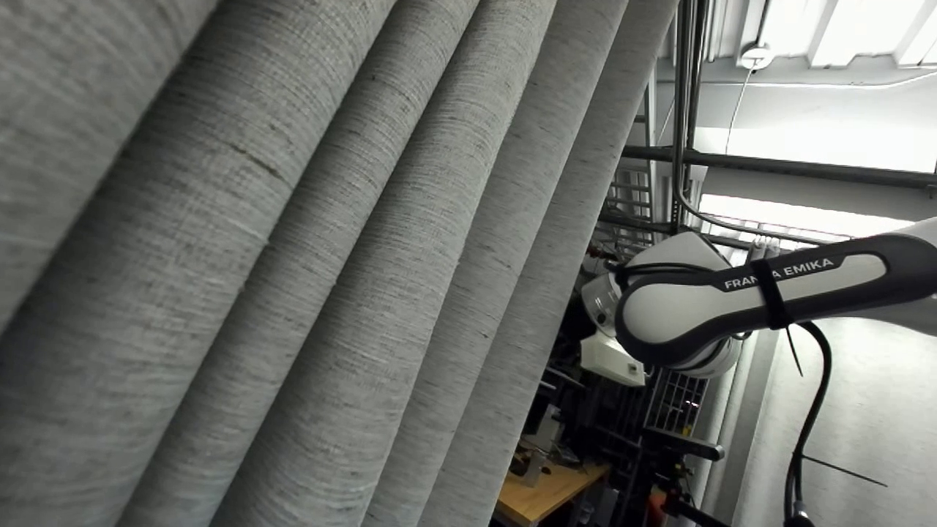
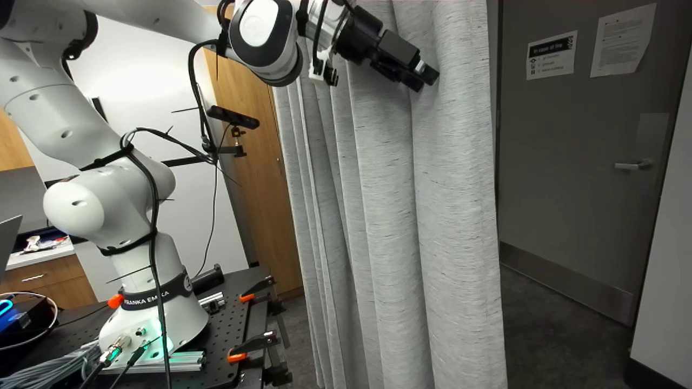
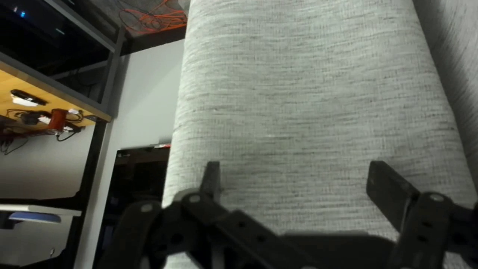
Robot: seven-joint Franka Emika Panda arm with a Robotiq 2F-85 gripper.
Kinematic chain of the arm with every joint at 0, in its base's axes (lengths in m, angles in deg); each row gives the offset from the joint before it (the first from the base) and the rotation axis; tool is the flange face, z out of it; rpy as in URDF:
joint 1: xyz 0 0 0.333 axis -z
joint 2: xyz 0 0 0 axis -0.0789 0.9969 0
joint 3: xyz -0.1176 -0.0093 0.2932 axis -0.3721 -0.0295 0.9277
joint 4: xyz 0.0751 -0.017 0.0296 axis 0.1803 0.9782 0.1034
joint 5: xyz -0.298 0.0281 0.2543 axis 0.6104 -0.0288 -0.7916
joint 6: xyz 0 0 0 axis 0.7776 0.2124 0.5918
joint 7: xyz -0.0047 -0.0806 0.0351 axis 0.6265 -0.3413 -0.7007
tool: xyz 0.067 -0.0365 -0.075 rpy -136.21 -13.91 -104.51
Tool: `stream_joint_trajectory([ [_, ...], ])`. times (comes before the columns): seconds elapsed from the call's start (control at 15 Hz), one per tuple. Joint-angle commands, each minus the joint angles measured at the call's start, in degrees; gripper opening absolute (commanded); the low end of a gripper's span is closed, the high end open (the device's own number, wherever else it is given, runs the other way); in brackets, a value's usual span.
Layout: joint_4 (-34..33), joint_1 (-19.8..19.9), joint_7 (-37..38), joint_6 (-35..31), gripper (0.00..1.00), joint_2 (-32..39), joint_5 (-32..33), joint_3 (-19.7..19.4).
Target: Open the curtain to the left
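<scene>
We see the curtain [image 2: 457, 227] hanging beyond the clamped edge of the worktop [image 2: 227, 313]. Our gripper [image 3: 295, 168], jaws spread, faces it, perhaps touching; reaching looks nearly done, gripping and pulling left likely remain.

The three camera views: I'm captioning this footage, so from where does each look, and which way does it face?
Close by the curtain, an exterior view looks past it at the robot arm, which shows only in part.
Farther back, an exterior view faces the curtain, robot base at picture left, grey door at right; much of the arm and the gripper show.
On the wrist, a camera faces the curtain close up; both fingers show, apart.
Both exterior views share the curtain and arm.
</scene>
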Motion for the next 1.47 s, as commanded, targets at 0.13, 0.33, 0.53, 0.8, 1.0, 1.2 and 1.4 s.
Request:
stream_joint_trajectory([
  [0.13, -0.4, 8.6, 7.3, -4.8, 1.00, 0.9, 5.3, 5.4],
  [0.33, -1.3, 10.1, 8.4, -4.2, 1.00, 1.1, 6.0, 6.5],
  [0.53, -1.6, 12.7, 10.1, -4.0, 1.00, 0.8, 6.6, 8.0],
  [0.8, -2.0, 16.5, 12.2, -3.8, 1.00, 0.6, 8.2, 10.1],
  [1.0, -2.9, 11.7, 7.4, -3.3, 1.00, 2.5, 4.6, 6.5],
  [1.2, -5.6, -1.5, -4.1, -3.0, 1.00, 6.8, -6.6, -3.0],
  [1.4, -8.9, -12.5, -16.2, 0.7, 1.00, 8.1, -19.1, -12.9],
])
